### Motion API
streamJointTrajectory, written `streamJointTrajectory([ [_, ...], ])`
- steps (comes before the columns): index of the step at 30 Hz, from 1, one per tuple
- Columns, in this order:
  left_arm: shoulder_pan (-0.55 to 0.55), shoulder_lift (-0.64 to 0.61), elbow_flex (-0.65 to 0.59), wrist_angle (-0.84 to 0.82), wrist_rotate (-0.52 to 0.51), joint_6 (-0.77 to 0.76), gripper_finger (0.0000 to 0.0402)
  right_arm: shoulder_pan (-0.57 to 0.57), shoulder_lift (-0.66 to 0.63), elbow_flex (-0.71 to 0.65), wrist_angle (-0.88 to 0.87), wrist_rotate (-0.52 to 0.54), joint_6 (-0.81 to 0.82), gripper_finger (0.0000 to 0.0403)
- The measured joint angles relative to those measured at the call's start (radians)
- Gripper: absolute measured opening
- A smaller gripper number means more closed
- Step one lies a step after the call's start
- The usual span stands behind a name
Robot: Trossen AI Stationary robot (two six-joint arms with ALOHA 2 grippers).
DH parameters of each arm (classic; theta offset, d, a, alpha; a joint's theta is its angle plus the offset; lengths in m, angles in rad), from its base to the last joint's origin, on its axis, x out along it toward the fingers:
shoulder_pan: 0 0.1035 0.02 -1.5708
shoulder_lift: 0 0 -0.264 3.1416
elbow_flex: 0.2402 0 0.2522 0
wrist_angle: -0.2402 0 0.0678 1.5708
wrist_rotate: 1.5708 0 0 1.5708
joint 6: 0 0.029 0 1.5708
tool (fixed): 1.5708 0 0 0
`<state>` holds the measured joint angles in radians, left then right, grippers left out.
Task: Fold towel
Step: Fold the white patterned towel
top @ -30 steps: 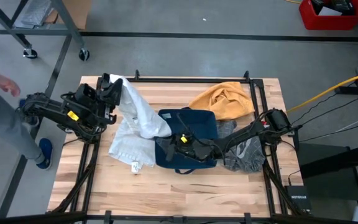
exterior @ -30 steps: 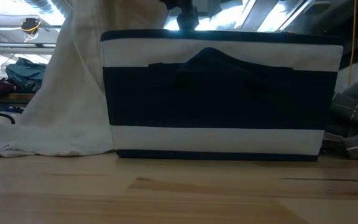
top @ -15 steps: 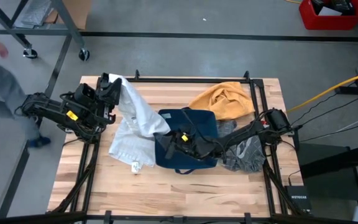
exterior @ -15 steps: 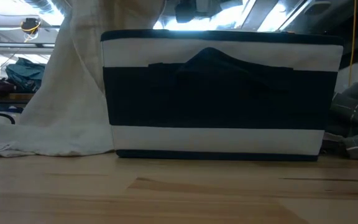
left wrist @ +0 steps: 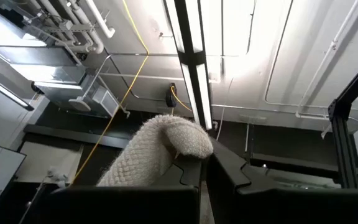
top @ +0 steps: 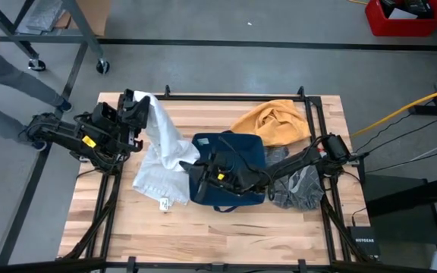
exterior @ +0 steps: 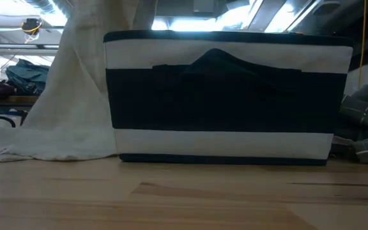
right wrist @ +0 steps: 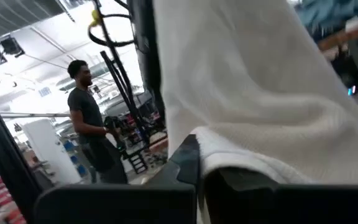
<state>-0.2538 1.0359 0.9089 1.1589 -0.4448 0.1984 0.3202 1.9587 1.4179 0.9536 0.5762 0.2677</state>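
Between both claws: white towel (top: 161, 152), left claw (top: 135, 108) and right claw (top: 194, 168) each pinching it.

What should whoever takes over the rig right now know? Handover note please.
Left gripper: shut on the white towel, at the table's far left corner.
Right gripper: shut on the same towel where it meets the navy basket's left edge.
The towel drapes from the left grip down to the table, bunched.
An orange cloth and a grey cloth lie to the right.
Done: both grips.
Left: spreading flat, every fold.
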Motion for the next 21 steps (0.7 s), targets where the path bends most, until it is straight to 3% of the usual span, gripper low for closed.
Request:
streamJointTrajectory([
  [4, -0.023, -0.004, 0.000, -0.016, 0.000, 0.018, 0.0000, 0.000, -0.001, 0.037, 0.050, -0.005, -0.150, 0.0007],
  [11, -0.078, -0.061, 0.000, -0.203, 0.000, 0.089, 0.0015, 0.001, -0.073, 0.080, 0.089, 0.012, -0.397, 0.0004],
  [21, -0.120, -0.144, 0.000, -0.539, -0.006, 0.145, 0.0012, 0.000, -0.191, 0.079, 0.084, 0.133, -0.541, 0.0003],
])
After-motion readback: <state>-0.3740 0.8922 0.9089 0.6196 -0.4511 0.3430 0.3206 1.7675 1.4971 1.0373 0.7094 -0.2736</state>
